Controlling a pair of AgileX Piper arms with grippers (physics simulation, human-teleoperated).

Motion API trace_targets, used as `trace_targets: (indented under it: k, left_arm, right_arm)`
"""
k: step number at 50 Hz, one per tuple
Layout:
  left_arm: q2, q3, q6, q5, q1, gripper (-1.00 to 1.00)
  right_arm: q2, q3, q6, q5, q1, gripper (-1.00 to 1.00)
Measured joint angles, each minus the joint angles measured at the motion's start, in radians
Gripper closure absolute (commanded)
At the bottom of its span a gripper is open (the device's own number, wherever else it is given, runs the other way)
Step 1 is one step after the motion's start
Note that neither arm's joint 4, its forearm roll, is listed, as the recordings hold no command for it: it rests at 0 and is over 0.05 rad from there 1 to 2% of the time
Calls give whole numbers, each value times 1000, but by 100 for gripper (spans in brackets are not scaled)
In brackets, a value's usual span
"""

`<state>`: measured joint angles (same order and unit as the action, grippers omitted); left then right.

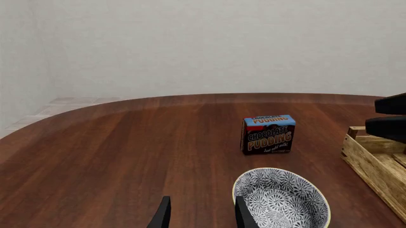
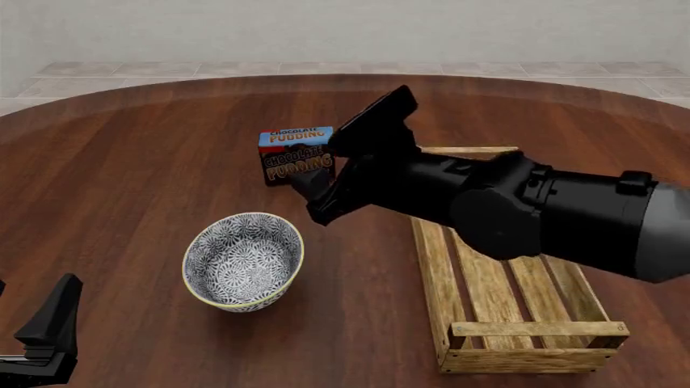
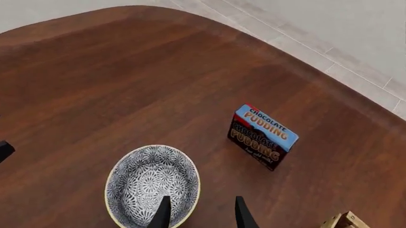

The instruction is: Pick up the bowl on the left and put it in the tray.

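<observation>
The blue-and-white patterned bowl (image 2: pixel 244 260) with its cream rim stands upright on the table, left of the tray (image 2: pixel 434 271), a long crate of light slatted wood. My right gripper (image 2: pixel 313 200) hangs open above the table just beyond the bowl's far right edge, holding nothing. In the right wrist view its fingers (image 3: pixel 163 213) frame the near side of the bowl (image 3: pixel 152 183). My left gripper (image 2: pixel 44 335) is low at the front left, open and empty. In the left wrist view the bowl (image 1: pixel 282 199) lies just beside one of the fingers (image 1: pixel 244 213).
A small blue-and-brown chocolate pudding box (image 2: pixel 294 155) stands behind the bowl, partly covered by the right gripper. The thick right arm (image 2: pixel 539 210) reaches across above the tray's far end. The round wooden table (image 2: pixel 129 162) ends at a tiled floor and wall.
</observation>
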<state>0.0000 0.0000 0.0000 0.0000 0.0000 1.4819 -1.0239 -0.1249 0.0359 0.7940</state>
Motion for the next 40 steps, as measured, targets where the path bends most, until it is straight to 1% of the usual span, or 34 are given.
trace_targets:
  k: [40]
  left_arm:
    - [0, 0, 0, 0, 0, -100]
  right_arm:
    - [106, -51, 3, 30, -16, -100]
